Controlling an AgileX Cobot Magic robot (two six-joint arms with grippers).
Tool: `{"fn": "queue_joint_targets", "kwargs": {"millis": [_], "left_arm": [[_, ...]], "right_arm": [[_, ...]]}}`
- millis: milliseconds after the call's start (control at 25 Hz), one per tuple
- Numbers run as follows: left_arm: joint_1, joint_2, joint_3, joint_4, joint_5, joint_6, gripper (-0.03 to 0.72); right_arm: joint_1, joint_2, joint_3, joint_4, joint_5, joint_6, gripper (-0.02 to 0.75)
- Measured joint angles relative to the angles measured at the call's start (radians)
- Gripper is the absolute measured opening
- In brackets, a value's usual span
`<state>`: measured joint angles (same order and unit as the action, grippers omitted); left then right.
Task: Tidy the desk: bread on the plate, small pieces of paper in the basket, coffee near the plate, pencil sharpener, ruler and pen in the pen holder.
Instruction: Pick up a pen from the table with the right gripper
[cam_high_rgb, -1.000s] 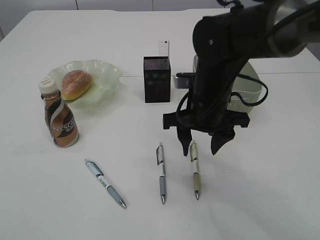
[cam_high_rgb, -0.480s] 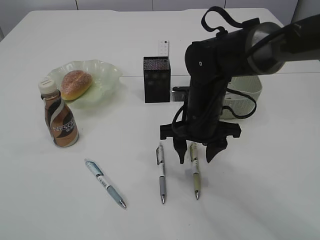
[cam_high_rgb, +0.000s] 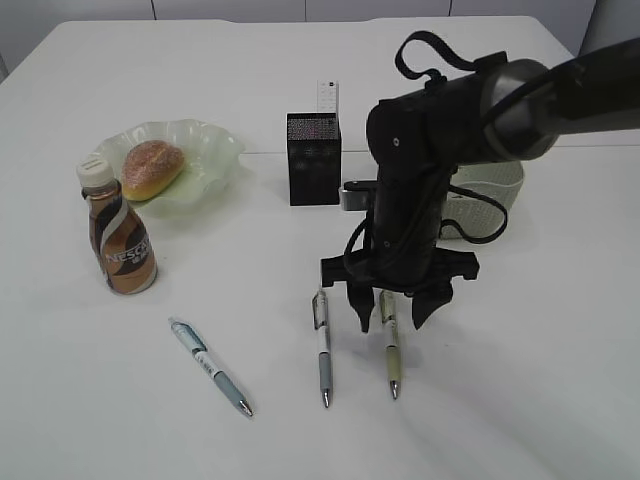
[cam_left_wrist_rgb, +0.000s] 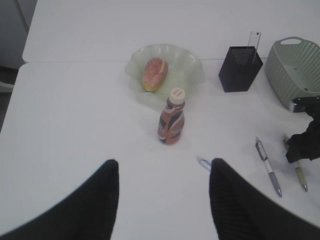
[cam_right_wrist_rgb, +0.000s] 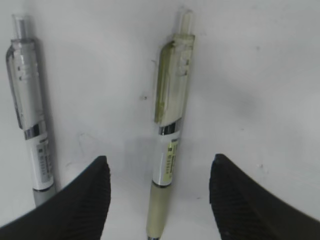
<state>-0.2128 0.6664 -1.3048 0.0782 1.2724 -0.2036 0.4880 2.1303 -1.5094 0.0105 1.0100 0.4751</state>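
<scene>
Straddling the green pen (cam_right_wrist_rgb: 170, 150) on the bench (cam_high_rgb: 520, 400), right gripper (cam_high_rgb: 393, 312) is sitting spread, a finger either side so closing pinches the barrel. Left gripper (cam_left_wrist_rgb: 162, 197) is idling spread, empty. Pen holder (cam_high_rgb: 314, 158) is waiting behind.

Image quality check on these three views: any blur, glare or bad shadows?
Exterior view: even soft light, faint shadows, the olive pen readable. Left wrist view: the left hand is dark and soft-edged up close, the table bright but not blown out. Right wrist view: slightly soft, mild shadow beside the olive pen.

R gripper (cam_high_rgb: 391, 310) down, jaws apart; L gripper (cam_left_wrist_rgb: 164, 200) apart.
</scene>
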Motion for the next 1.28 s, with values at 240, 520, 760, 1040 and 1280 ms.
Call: {"fn": "queue_joint_targets", "kwargs": {"millis": [240, 520, 760, 1040, 1280], "left_arm": [[0.000, 0.000, 0.000, -0.006, 0.000, -0.001, 0.421], [0.000, 0.000, 0.000, -0.026, 0.000, -0.001, 0.421], [0.000, 0.000, 0.000, -0.028, 0.000, -0.001, 0.421], [0.000, 0.000, 0.000, -0.036, 0.000, -0.001, 0.419], [0.000, 0.000, 0.000, -0.038, 0.000, -0.001, 0.410]], "right_arm": [[0.000, 0.022, 0.000, 0.000, -0.002, 0.000, 0.488], [0.000, 0.040, -0.002, 0.000, -0.004, 0.000, 0.487], [0.000, 0.040, -0.002, 0.000, -0.004, 0.000, 0.488], [0.000, 0.040, -0.002, -0.023, -0.006, 0.000, 0.487], [0.000, 0.040, -0.002, -0.026, -0.006, 0.000, 0.488]]}}
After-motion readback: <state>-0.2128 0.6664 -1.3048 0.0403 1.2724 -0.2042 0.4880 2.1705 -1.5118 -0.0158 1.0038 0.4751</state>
